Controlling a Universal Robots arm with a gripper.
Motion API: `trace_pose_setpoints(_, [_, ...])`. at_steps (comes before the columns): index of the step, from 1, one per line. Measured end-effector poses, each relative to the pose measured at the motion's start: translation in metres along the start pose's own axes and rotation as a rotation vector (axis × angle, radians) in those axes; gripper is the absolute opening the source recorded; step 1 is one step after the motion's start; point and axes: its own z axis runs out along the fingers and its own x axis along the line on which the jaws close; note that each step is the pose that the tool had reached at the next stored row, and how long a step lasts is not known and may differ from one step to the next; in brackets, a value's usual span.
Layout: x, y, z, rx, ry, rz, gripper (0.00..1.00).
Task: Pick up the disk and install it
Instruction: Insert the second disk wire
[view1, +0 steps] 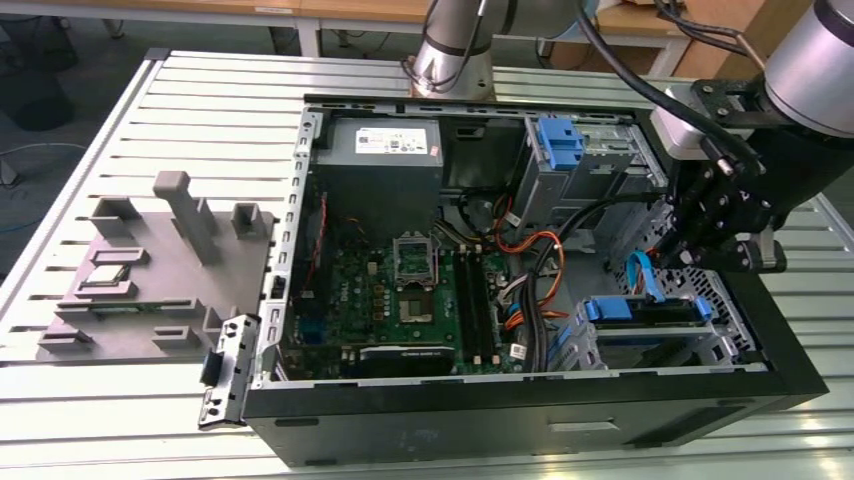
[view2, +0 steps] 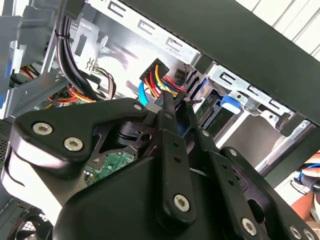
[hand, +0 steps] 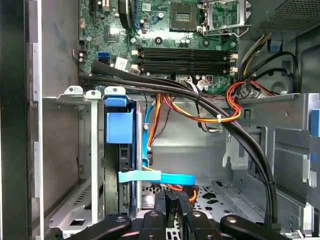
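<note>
The disk (view1: 647, 312) sits in the lower drive bay of the open computer case (view1: 534, 410), at the exterior view's right, with its blue side rails showing. In the first wrist view the disk (hand: 120, 131) stands on edge in the bay, its blue rail end facing me. My gripper (view1: 714, 262) hangs above and just to the right of the bay, apart from the disk. In both wrist views the black fingers (hand: 161, 201) lie close together, slightly open, with no disk between them. The gripper (view2: 177, 102) points at a bundle of power cables (view2: 159, 80).
A light blue data cable (hand: 156, 177) crosses the bay in front of the disk. Thick black cables (hand: 240, 140) and orange-red wires (hand: 227, 107) run over the motherboard (view1: 400, 290). A second blue bracket (view1: 561, 142) sits in the upper bay beside the power-supply box (view1: 387, 140). A grey fixture (view1: 154, 260) stands left of the case.
</note>
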Motion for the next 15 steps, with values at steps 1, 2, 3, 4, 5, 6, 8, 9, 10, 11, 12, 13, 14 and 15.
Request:
trace_pose_setpoints(1, [0.0, 0.0, 0.0, 0.0, 0.0, 0.0, 0.24])
trace_pose_setpoints(2, [0.0001, 0.0, 0.0, 0.0002, 0.0003, 0.003, 0.24])
trace_pose_setpoints(3, [0.0003, 0.0001, 0.0, 0.0006, 0.0008, 0.008, 0.24])
trace_pose_setpoints(4, [0.0003, 0.0001, 0.0, 0.0011, 0.0011, 0.017, 0.24])
trace_pose_setpoints(5, [0.0004, 0.0001, 0.0, 0.0019, 0.0016, 0.027, 0.24])
trace_pose_setpoints(6, [0.0004, 0.0001, 0.0, 0.0028, 0.002, 0.042, 0.24])
trace_pose_setpoints(8, [0.0004, 0.0, 0.0001, 0.0046, 0.0026, 0.067, 0.24])
trace_pose_setpoints(9, [0.0004, 0.0001, 0.0, 0.0046, 0.0027, 0.069, 0.24])
trace_pose_setpoints(10, [0.0004, 0.0001, 0.0, 0.0047, 0.0028, 0.069, 0.24])
trace_pose_setpoints(11, [0.0004, 0.0, 0.0, 0.0047, 0.0028, 0.069, 0.24])
trace_pose_setpoints(12, [0.0004, 0.0001, 0.0, 0.0047, 0.0028, 0.069, 0.24])
trace_pose_setpoints(13, [0.0004, 0.0001, 0.0, 0.0047, 0.0028, 0.069, 0.24])
trace_pose_setpoints(14, [0.0004, 0.0001, 0.0, 0.0047, 0.0028, 0.07, 0.24])
trace_pose_setpoints(15, [0.0004, 0.0001, 0.0, 0.0047, 0.0028, 0.07, 0.24])
